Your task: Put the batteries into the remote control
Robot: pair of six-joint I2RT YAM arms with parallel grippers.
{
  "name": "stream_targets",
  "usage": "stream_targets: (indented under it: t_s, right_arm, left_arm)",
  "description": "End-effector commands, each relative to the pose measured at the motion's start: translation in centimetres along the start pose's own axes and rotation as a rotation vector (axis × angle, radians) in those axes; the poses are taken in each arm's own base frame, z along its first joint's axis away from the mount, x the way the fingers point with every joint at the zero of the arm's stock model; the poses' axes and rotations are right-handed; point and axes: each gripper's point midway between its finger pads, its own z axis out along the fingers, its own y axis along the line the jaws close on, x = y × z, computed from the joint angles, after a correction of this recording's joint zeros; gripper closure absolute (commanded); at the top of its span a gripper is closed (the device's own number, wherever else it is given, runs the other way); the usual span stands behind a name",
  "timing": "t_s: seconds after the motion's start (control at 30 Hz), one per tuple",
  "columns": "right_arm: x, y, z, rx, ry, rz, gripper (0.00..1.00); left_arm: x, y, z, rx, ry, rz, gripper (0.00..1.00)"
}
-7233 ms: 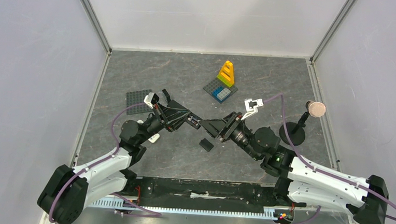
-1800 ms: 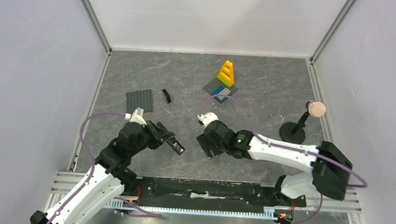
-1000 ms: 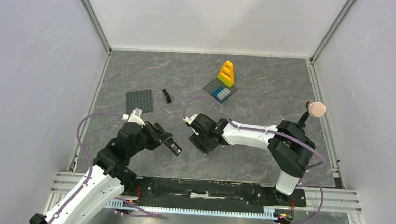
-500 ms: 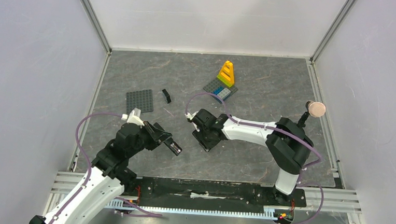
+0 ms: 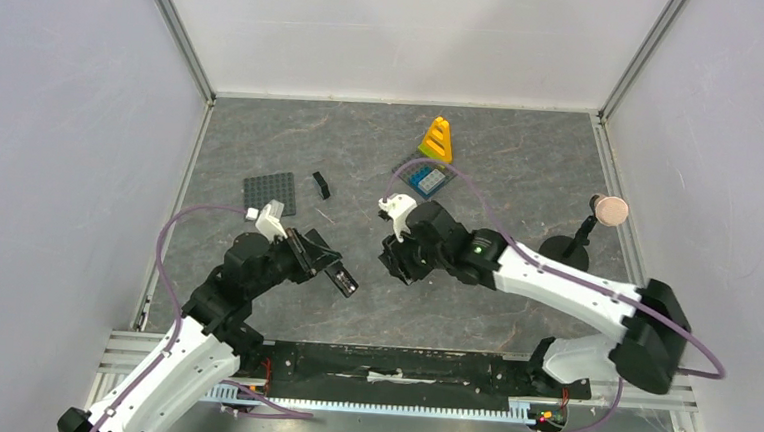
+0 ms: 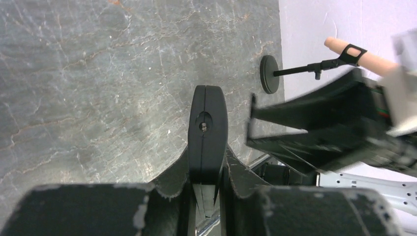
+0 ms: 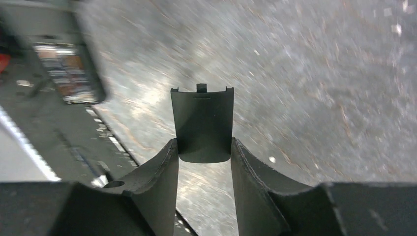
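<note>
My left gripper (image 5: 327, 266) (image 6: 206, 162) is shut on the remote control (image 5: 342, 278), a slim dark bar that sticks out past the fingers in the left wrist view (image 6: 207, 132) and is held above the table. My right gripper (image 5: 395, 262) (image 7: 204, 147) is shut on a thin dark cover plate (image 7: 202, 123) with small tabs on its far edge. The two grippers face each other a short way apart. In the right wrist view the remote (image 7: 64, 59) shows blurred at the upper left, with labelled batteries (image 7: 69, 73) lying in its slot.
A grey studded plate (image 5: 269, 191) and a small black brick (image 5: 320, 184) lie at the back left. A yellow brick stack (image 5: 436, 139) stands on a small plate (image 5: 423, 176). A black stand with a round head (image 5: 582, 238) (image 6: 269, 73) is at the right.
My right gripper is lower than before and has picked up the cover plate from the table. My left gripper and the remote have come down and moved a little to the side.
</note>
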Motion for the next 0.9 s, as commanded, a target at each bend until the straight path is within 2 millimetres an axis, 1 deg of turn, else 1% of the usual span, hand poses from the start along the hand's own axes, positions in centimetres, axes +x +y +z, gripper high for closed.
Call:
stream_targets:
  t_s: [0.0,0.1,0.13,0.2,0.33,0.5,0.73,0.87]
  right_arm:
    - [-3.8,5.1,-3.6,-0.165,-0.204,-0.05,0.73]
    - [-5.4,7.3,-5.6,-0.196,-0.298,-0.038,0.73]
    - [-5.7,7.9,-5.9,-0.204,-0.316,-0.033,0.73]
    - [-6.2,8.3,-6.3,-0.183,-0.345,-0.017,0.73]
    - [-6.1,8.7,-5.5,-0.152,-0.325,0.008,0.73]
    - [-5.9,9.1,-4.4,-0.129,-0.301,0.014,0.73]
    - [-6.6,10.0,-4.2,-0.129,-0.311,0.002,0.73]
    - [-6.8,10.4,-4.1,-0.126,-0.314,-0.005,0.73]
  left_arm:
    - [-2.4,-4.2,-0.5,0.149,-0.068,0.166,0.98]
    - [-2.8,-5.3,-0.6,0.185,-0.07,0.211,0.98]
    - [-2.9,-5.7,-0.7,0.202,-0.072,0.225,0.98]
    - [-3.1,-6.3,-0.9,0.23,-0.084,0.246,0.98]
    - [-3.6,-7.2,-1.4,0.27,-0.12,0.277,0.98]
    - [-3.8,-7.9,-2.0,0.311,-0.143,0.304,0.98]
    - [-3.4,-7.5,-1.9,0.302,-0.126,0.303,0.98]
    - [-3.5,-7.3,-1.7,0.292,-0.129,0.299,0.98]
